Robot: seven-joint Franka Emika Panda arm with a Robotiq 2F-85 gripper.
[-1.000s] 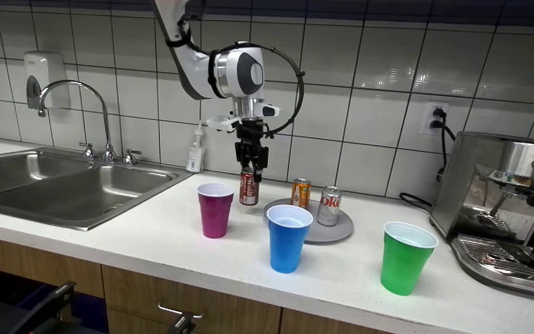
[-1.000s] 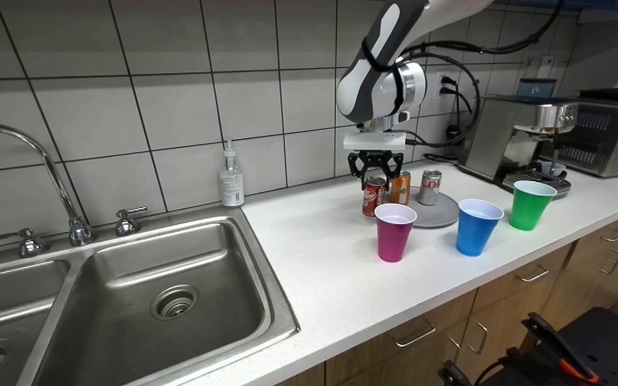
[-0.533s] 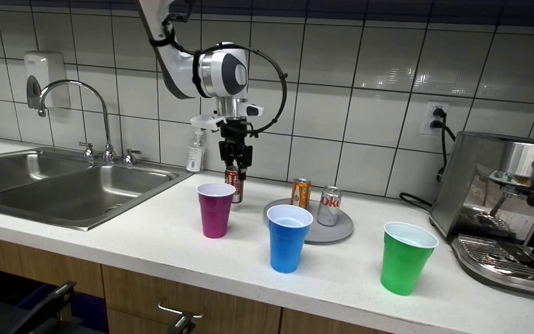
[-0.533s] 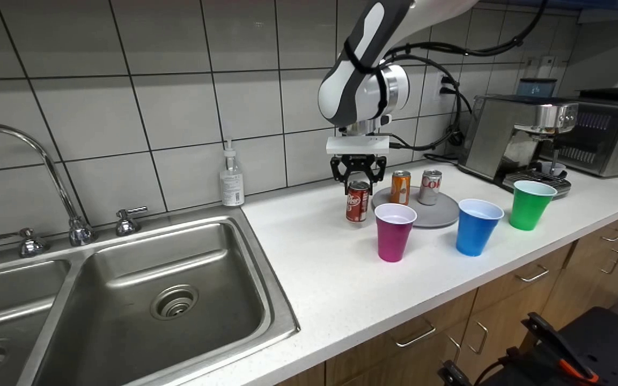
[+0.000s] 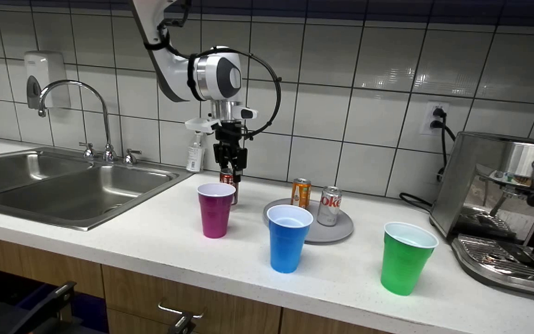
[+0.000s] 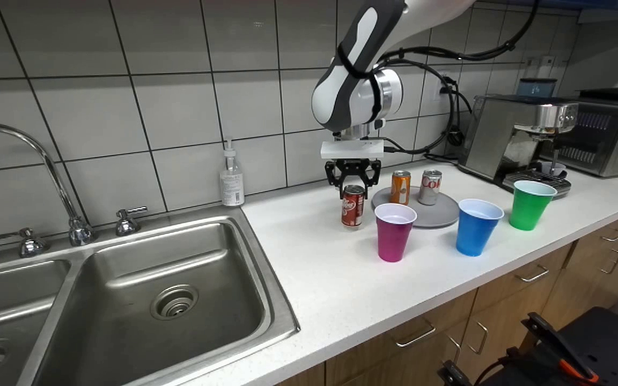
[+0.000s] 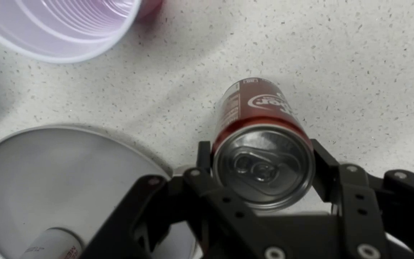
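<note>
Sink (image 6: 266,279), pump bottle (image 6: 232,185), gripper (image 6: 353,194) clamped on red can (image 6: 352,209), the latter upright behind purple cup (image 6: 393,238), its contact with counter (image 6: 309,257) unclear, plate (image 6: 443,215) bearing orange can (image 6: 401,187) and silver can (image 6: 429,187), blue cup (image 6: 476,230), coffee machine (image 6: 494,128), green cup (image 6: 529,210)

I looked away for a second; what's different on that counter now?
The red can moved leftward in both exterior views, toward the sink and away from the gray plate, carried by the gripper, which still grips it. Nothing was newly grabbed or let go. The orange can, silver can, magenta cup, blue cup, green cup and gray plate stayed put.
</note>
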